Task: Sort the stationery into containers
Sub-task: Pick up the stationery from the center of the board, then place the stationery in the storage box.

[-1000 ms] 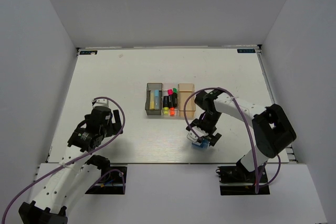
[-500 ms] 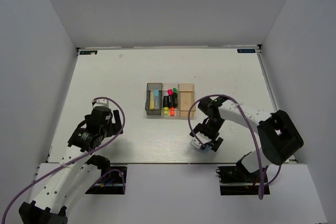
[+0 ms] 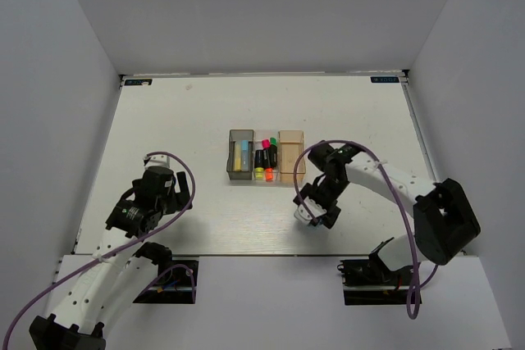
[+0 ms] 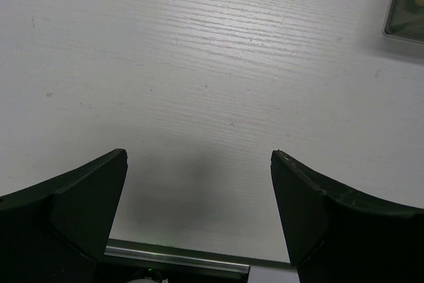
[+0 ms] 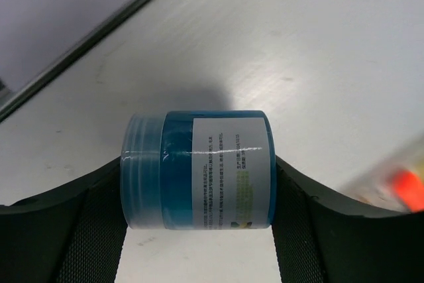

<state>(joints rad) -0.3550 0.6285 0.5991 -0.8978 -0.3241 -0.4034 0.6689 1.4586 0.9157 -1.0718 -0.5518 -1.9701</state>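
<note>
- Reaching out over the near part of the surface, the right arm was bent at the elbow, its right hand pointed down in front of the three bins.
- That hand pinched a blue jar lying on its side, one finger against each end; whether the jar touched the surface I could not tell.
- The left hand hung low near the front left edge, fingers spread wide with only bare surface between them.
- The dark grey bin held a pale yellow stick and a light blue stick side by side.
- The clear bin, in the middle, held black markers with a pink cap, green cap, yellow cap and orange cap.
- The amber bin stood at the right end of the row, nearest the right hand.
- The jar was a round, translucent blue cylinder with a ribbed lid and a white printed label; the finger pads looked woven and black; the surface was white with a fine grain.
</note>
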